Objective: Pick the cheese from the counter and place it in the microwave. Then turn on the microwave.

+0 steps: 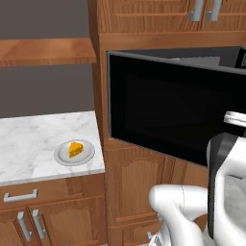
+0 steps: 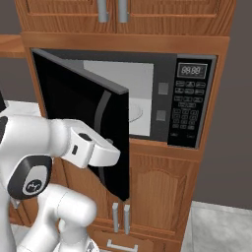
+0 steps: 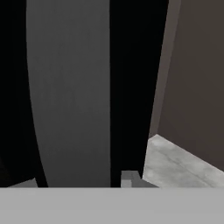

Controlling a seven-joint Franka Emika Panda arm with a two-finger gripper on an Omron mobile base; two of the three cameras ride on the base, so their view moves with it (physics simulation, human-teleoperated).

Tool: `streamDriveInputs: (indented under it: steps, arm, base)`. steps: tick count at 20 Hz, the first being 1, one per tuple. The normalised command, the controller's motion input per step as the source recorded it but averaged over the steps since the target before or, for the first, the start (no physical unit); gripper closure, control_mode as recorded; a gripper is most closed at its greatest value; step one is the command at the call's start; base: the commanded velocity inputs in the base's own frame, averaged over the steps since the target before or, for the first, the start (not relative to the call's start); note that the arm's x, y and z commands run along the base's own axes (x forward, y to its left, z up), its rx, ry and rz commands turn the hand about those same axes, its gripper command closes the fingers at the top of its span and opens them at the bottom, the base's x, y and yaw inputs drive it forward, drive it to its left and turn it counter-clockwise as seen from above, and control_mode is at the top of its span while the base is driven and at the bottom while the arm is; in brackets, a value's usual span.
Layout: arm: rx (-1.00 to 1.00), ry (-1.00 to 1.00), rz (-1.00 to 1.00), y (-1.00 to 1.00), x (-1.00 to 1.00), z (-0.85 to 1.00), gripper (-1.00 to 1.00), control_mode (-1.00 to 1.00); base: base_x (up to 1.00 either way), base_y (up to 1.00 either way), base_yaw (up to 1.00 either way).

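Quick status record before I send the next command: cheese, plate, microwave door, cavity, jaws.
cheese: orange wedge, lying on the plate, not picked up
plate: round grey, on the marble counter left of the microwave
microwave door: swung open
cavity: light grey interior, no cheese seen inside
control panel: on the right, display lit
jaws: cannot tell from these views whether open or shut

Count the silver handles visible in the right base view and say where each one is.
5. Two vertical handles on the upper cabinet doors above the microwave, two vertical handles on the doors below it, and one horizontal drawer handle at the bottom edge. The arm may hide others.
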Motion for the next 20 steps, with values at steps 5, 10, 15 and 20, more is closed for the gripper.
streamDriveInputs:
  steps: [5, 10, 15, 20]
  arm:
    - [0.00, 0.00, 0.00, 0.00, 0.00, 0.00, -1.00, -1.00]
    - [0.00, 0.00, 0.00, 0.00, 0.00, 0.00, -1.00, -1.00]
    - [-0.01, -0.04, 0.00, 0.00, -0.26, 0.00, -1.00, -1.00]
    - [-0.02, -0.10, 0.00, 0.02, -0.45, 0.00, -1.00, -1.00]
  base:
    - [0.00, 0.00, 0.00]
    - [0.00, 0.00, 0.00]
    - [0.00, 0.00, 0.00]
    - [0.00, 0.00, 0.00]
